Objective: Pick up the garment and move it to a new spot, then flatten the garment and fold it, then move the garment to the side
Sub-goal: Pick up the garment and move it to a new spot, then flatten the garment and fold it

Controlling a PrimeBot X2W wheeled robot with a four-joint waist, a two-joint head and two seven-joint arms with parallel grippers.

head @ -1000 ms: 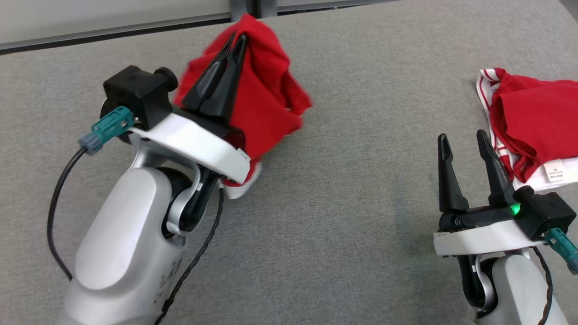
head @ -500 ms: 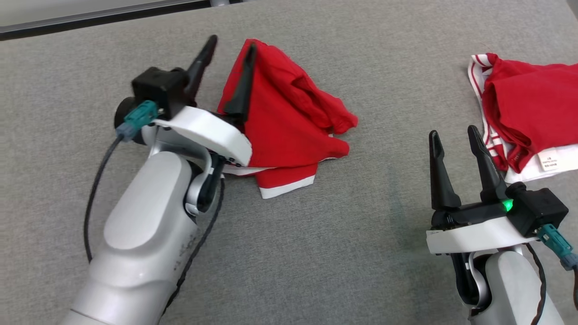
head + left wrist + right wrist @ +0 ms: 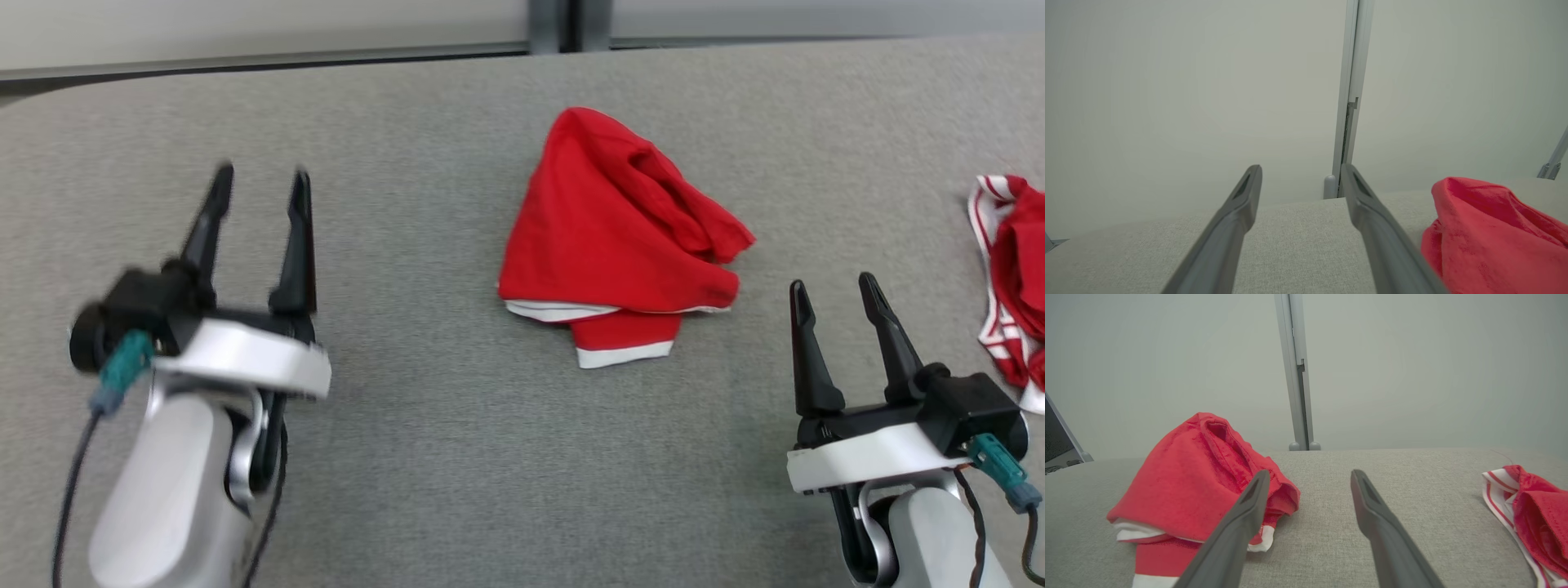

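Well, at about 8 o'clock in the head view the left gripper stands over the grey cloth-covered table. Its two dark fingers point toward 12 o'clock and are set wide apart with nothing between them; its outline is blurred. In the left wrist view bare table shows through the gap, and red cloth sits at 4 o'clock of that view, off to the side of the fingers.

Just toward 1 o'clock from the middle of the head view lies the garment, a red piece with white hems. It is bunched into a loose heap resting on the table. Its rounded top points to 12 o'clock and a white-edged flap sticks out at its 6 o'clock side. It lies between the two grippers, well apart from the left one and nearer the right one, and it touches neither.

At 4 o'clock the right gripper also points to 12 o'clock, with its fingers spread and empty. In the right wrist view one finger crosses in front of the heap's lower edge, while the head view shows open table between them.

At 3 o'clock, cut by the picture's edge, a second garment in red with white stripes lies crumpled on the table, near the right gripper.

At 12 o'clock a grey post rises behind the table's far edge against a pale wall.
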